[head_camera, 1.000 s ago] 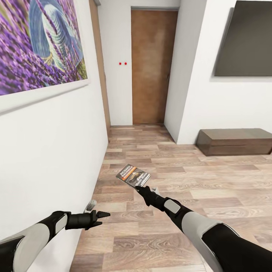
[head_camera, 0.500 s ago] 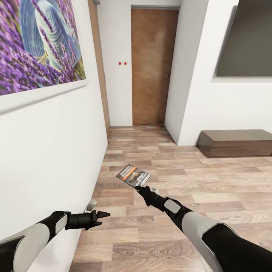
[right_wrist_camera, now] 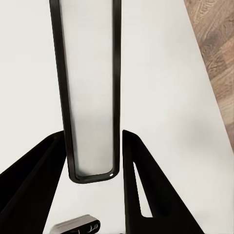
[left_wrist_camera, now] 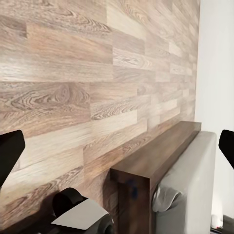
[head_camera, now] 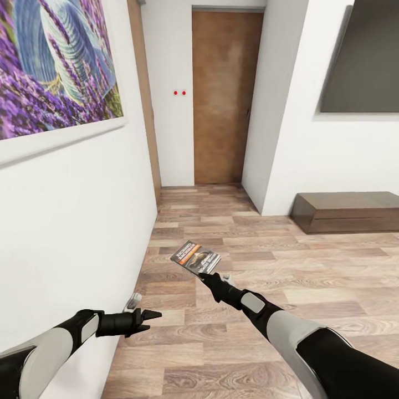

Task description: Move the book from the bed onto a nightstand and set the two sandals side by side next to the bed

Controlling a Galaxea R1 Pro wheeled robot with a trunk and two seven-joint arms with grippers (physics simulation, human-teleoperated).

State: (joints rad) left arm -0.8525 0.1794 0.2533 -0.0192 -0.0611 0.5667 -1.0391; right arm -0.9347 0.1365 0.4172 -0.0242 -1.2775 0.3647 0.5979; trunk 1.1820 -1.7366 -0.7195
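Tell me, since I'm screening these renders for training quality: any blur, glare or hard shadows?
Head view: sharp, evenly lit; the book in the right gripper casts no clear shadow on the floor. Left wrist view: crisp wood grain, soft light. Right wrist view: flat white wall, no glare.

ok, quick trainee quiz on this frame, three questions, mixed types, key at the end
1. True or false: the book lies on the floor.
2. What hangs on the wall beside the robot's left arm? A) a mirror B) a lavender painting C) a clock
3. Fill in: the left claw is ____ (open/shut).

Key
1. False: the right claw holds it above the floor.
2. B, the painting.
3. open, holding nothing.
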